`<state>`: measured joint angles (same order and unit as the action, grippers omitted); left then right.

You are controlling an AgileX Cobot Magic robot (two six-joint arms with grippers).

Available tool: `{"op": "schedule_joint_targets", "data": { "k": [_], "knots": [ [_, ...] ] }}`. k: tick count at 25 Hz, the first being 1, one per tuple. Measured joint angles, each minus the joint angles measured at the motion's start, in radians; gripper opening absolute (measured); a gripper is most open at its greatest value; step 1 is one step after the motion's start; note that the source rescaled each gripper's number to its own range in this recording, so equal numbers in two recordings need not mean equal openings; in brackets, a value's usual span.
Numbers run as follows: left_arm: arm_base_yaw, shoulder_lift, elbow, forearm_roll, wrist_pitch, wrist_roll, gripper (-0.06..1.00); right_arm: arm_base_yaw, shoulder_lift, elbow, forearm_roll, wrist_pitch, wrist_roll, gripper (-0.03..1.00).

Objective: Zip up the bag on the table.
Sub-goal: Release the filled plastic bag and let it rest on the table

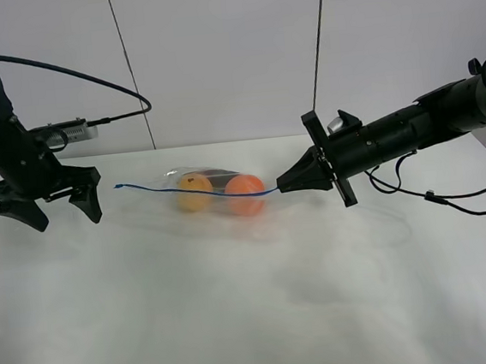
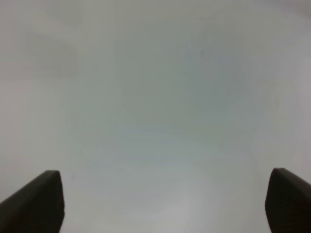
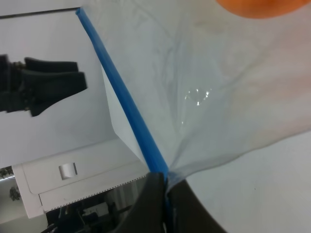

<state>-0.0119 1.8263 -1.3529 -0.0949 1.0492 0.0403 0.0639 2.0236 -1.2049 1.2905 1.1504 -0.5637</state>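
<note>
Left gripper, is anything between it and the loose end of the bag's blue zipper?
Nothing visible. The left gripper hangs open beside the loose end of the zipper on the bag, only table between them. The right gripper is shut on the other end.

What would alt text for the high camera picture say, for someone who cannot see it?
The right arm's fingers pinch shut on one end of the blue zip strip of a clear bag holding a yellow and an orange ball, on a white table. The left arm's fingers hang spread open, apart from the bag.
</note>
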Motion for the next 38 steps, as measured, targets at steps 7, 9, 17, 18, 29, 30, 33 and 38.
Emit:
{"op": "schedule_joint_targets", "data": {
  "k": [7, 9, 17, 18, 29, 30, 33, 38],
  "knots": [
    [0.000, -0.032, -0.040, 0.030, 0.152, -0.019, 0.95, 0.000, 0.000, 0.000, 0.000, 0.000, -0.001, 0.00],
    [0.000, -0.063, -0.040, 0.056, 0.158, -0.030, 0.95, 0.000, 0.000, 0.000, 0.000, 0.001, -0.001, 0.00],
    [0.000, -0.355, 0.112, 0.073, 0.160, -0.049, 0.95, 0.000, 0.000, 0.000, 0.000, 0.001, -0.001, 0.00],
    [0.000, -0.411, 0.144, 0.073, 0.161, -0.049, 0.95, 0.000, 0.000, 0.000, 0.000, 0.001, -0.001, 0.00],
    [0.000, -1.019, 0.615, 0.075, 0.166, -0.050, 0.95, 0.000, 0.000, 0.000, 0.000, 0.001, -0.001, 0.00],
    [0.000, -1.085, 0.658, 0.075, 0.164, -0.050, 0.95, 0.000, 0.000, 0.000, 0.000, 0.001, -0.001, 0.00],
    [0.000, -1.236, 0.771, 0.075, 0.107, -0.050, 0.95, 0.000, 0.000, 0.000, 0.000, 0.001, -0.001, 0.00],
    [0.000, -1.422, 0.852, 0.076, 0.029, -0.050, 0.95, 0.000, 0.000, 0.000, -0.001, 0.001, -0.001, 0.00]
  ]
}}
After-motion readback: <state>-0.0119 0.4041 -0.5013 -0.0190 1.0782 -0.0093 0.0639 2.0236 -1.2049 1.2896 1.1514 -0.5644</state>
